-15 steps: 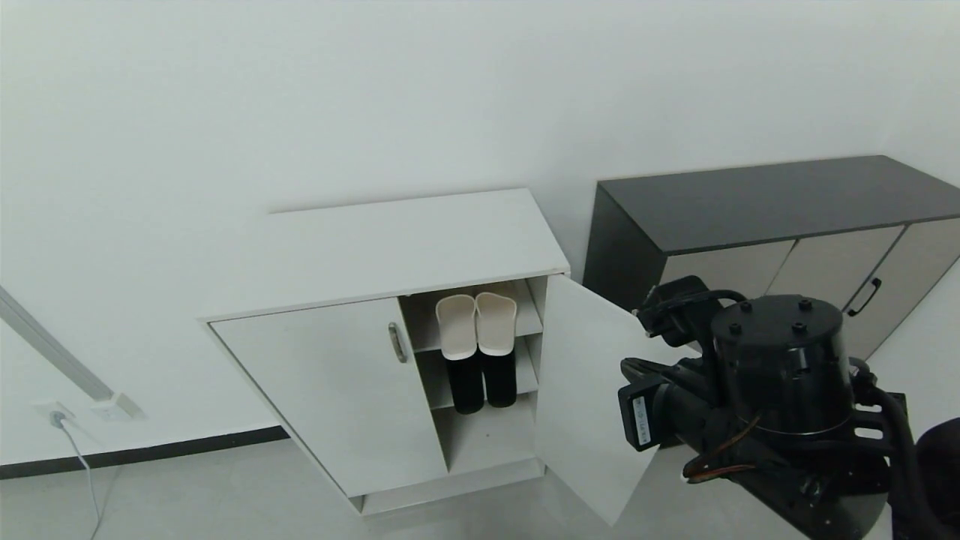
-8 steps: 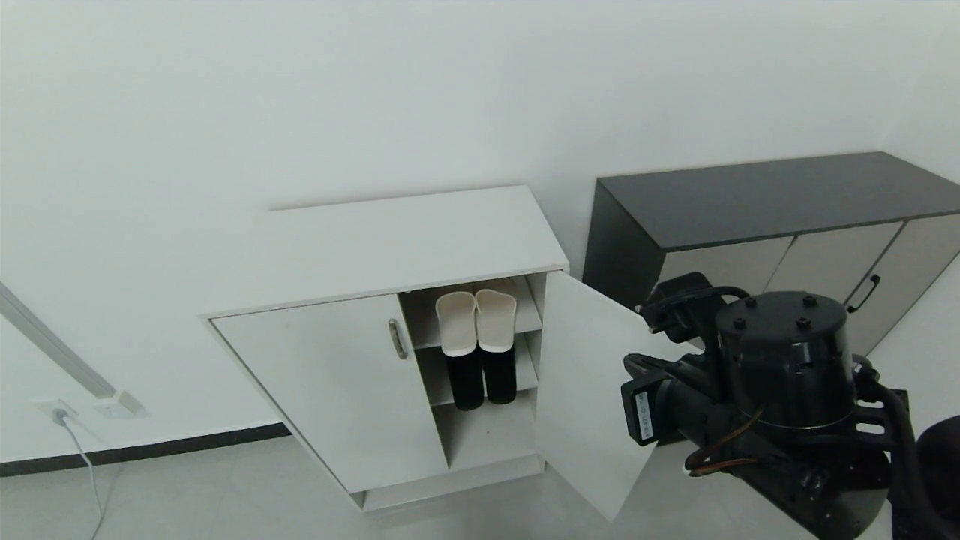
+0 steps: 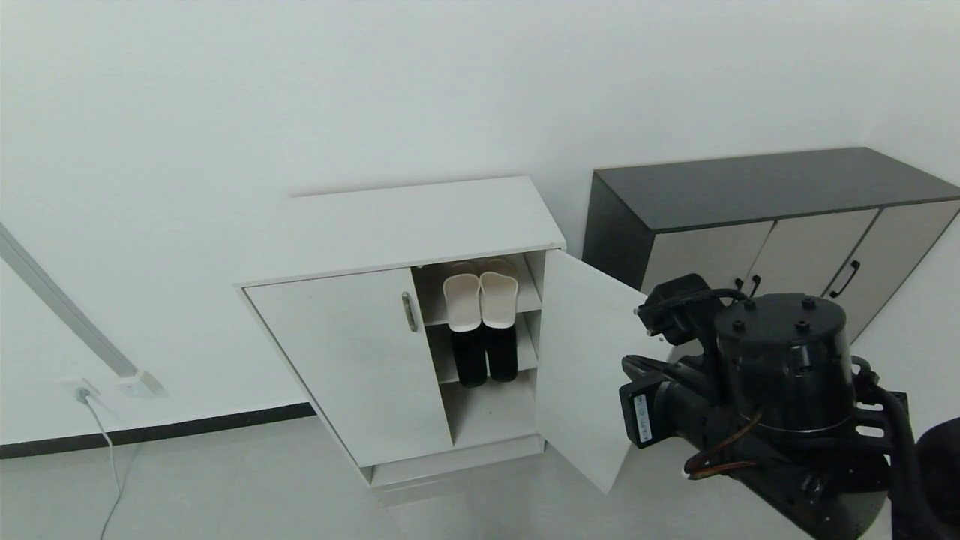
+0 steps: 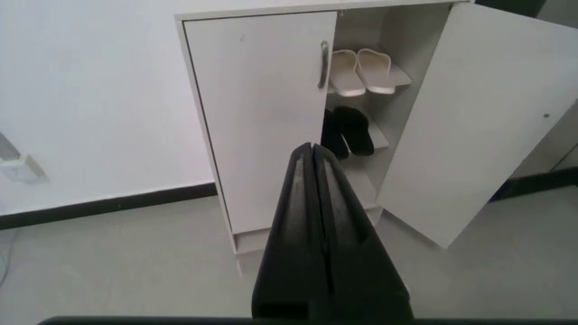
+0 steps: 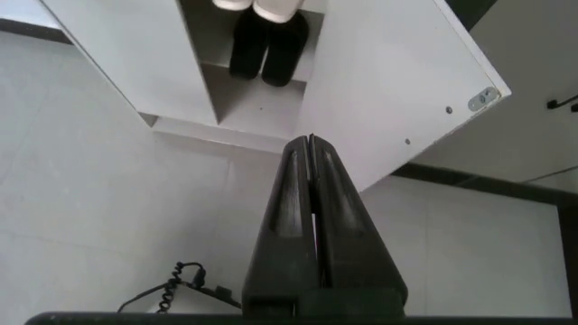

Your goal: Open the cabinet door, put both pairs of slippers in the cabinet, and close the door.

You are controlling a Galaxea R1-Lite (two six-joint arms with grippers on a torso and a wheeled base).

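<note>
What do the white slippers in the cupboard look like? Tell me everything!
The white slippers are a creamy-white pair that looks like smooth foam or plastic, with a raised rim around each footbed. They lie flat, side by side and touching, heels toward the front, on the upper shelf of the white cabinet. Its right door stands open, so they are in plain sight. The black slippers sit one shelf below them.
</note>
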